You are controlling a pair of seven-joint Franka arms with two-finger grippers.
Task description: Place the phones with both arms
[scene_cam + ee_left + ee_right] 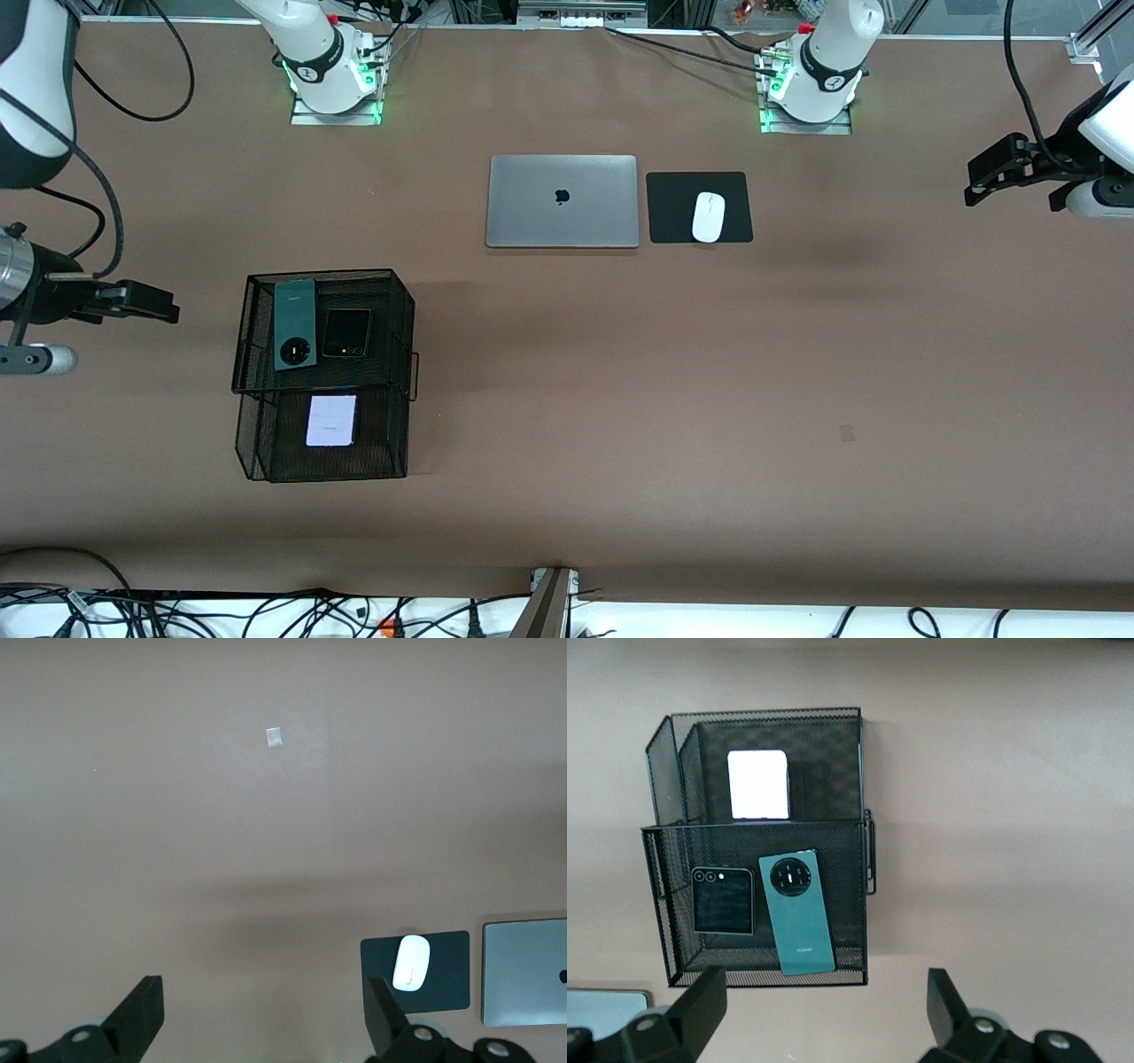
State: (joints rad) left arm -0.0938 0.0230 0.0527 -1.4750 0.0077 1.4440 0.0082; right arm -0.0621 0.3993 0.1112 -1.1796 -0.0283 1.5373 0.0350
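Brown table (567,425): three phones (295,323) in one mesh rack (403,354), left claw (1010,173) and right claw (142,301) both open, empty.

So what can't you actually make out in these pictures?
- Front view: left end effector and right end effector sit at the frame edges; their arms are cut off.
- Right wrist view: laptop cut by the edge.
- Green phone: printed lettering too small to read.
- Pink-white phone: glare washes out its surface.
- Mesh basket: whether tiers are joined, unclear.

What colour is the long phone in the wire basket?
Dark green, with a round black camera ring; clearest in the right wrist view.
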